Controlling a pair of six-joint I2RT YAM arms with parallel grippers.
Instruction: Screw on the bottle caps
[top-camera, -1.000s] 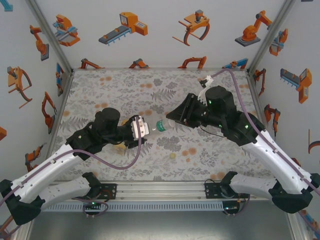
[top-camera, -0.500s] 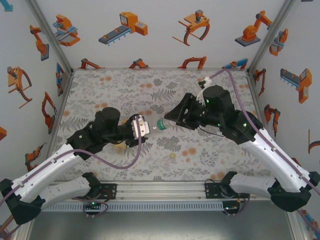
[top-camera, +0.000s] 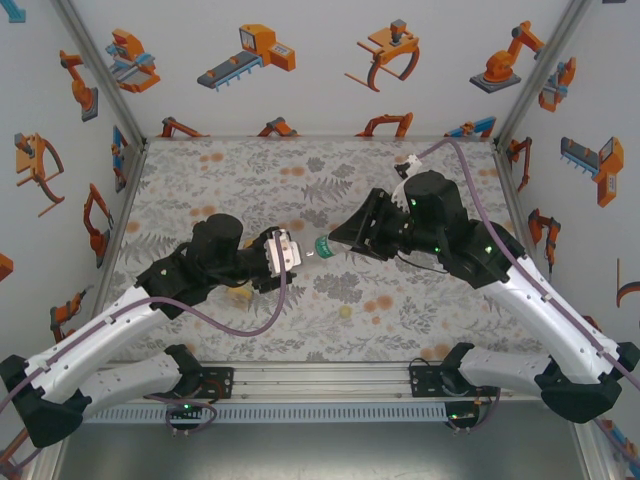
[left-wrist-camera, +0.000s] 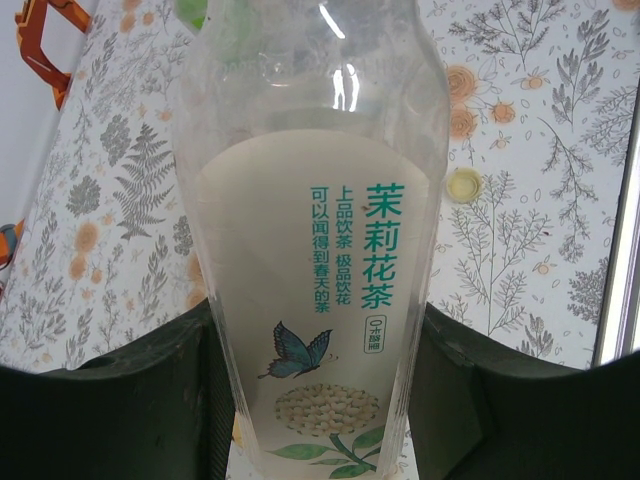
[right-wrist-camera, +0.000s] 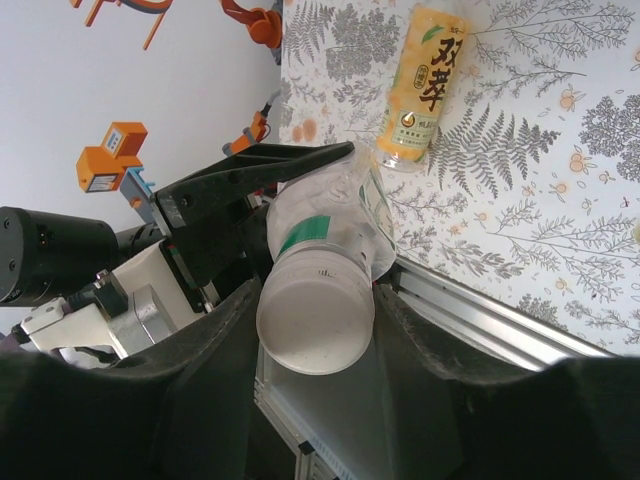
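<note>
The clear bottle (left-wrist-camera: 310, 230) with the white-green label (top-camera: 330, 243) is held tilted above the table, neck end higher, and my left gripper (left-wrist-camera: 315, 340) is shut on its body. Its neck (top-camera: 312, 251) points right towards my right gripper. In the right wrist view the white cap (right-wrist-camera: 315, 325) sits on the bottle's mouth, and my right gripper (right-wrist-camera: 318, 335) is closing on it, a finger at each side. The yellow-orange juice bottle (right-wrist-camera: 420, 85) lies on the table behind, partly under my left arm (top-camera: 240, 292). A pale yellow cap (top-camera: 345, 311) lies loose on the mat (left-wrist-camera: 464, 185).
The floral mat (top-camera: 250, 180) covers the table inside white walls printed with orange robots. A metal rail (top-camera: 320, 378) runs along the near edge, with both arm bases on it. The back half of the mat is mostly open.
My right gripper has barely moved at the bottle's neck. The left gripper and the bottle have stayed in place.
</note>
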